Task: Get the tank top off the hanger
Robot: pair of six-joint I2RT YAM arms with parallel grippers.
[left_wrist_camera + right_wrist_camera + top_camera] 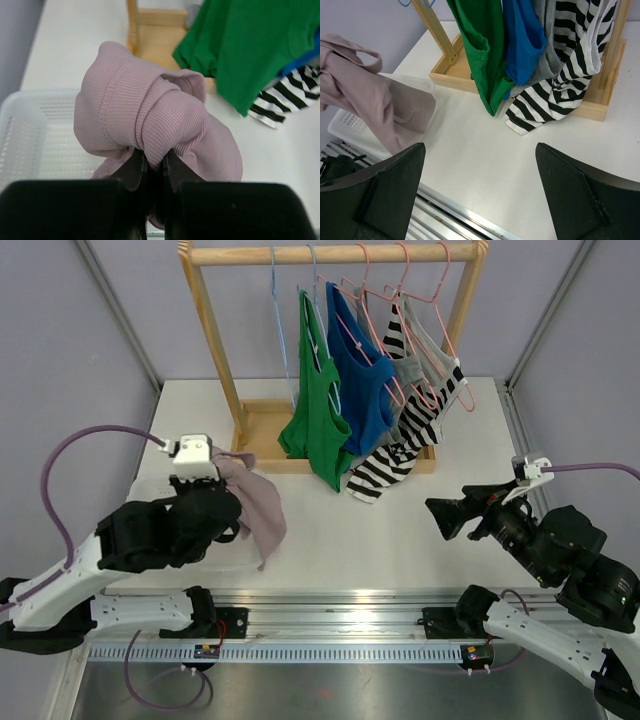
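Note:
My left gripper (228,502) (154,157) is shut on a dusty-pink ribbed tank top (262,508) (150,115). The top is bunched in the jaws and hangs down over the right edge of a white basket (30,135). It also shows in the right wrist view (375,105), draped over the basket (350,120). One empty blue hanger hangs at the left of the wooden rack (215,315). My right gripper (440,515) (480,155) is open and empty over the table at the right.
The rack holds a green top (318,405) (482,45) on a blue hanger, and a blue top (362,380) (522,35), a grey top (410,365) and a black-and-white striped top (400,445) (560,70) on pink hangers (400,290). A metal rail (330,610) runs along the near edge.

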